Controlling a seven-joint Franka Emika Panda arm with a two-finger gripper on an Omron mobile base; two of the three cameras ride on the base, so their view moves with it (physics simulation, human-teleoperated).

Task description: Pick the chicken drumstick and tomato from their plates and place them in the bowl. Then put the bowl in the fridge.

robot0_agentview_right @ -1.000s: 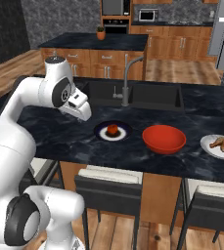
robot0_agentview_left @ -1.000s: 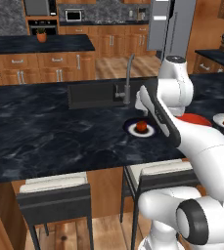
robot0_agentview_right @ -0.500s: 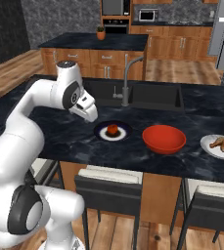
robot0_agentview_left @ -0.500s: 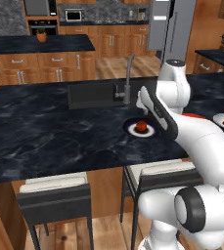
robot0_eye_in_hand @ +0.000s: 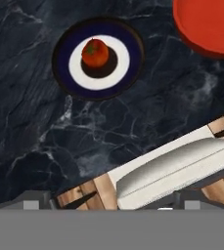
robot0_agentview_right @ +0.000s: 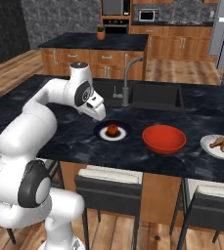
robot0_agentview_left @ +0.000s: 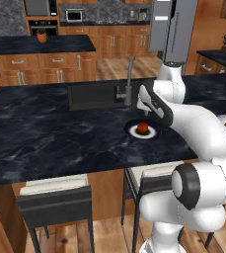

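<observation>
Gripper (robot0_agentview_right: 100, 114), jaws spread and empty, above the bench (robot0_agentview_right: 59, 132) beside the navy-rimmed plate (robot0_agentview_right: 113, 131). Tomato (robot0_agentview_right: 113, 129) sits on that plate's white centre. Red bowl (robot0_agentview_right: 164, 138) stands just right of it; drumstick (robot0_agentview_right: 222, 143) lies on the pale plate (robot0_agentview_right: 220, 147) beyond. Sink (robot0_agentview_right: 147, 95) behind.

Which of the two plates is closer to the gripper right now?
The navy-rimmed plate holding the tomato. It lies just past the gripper, left of the red bowl; the plain white plate with the drumstick sits beyond the bowl.
</observation>
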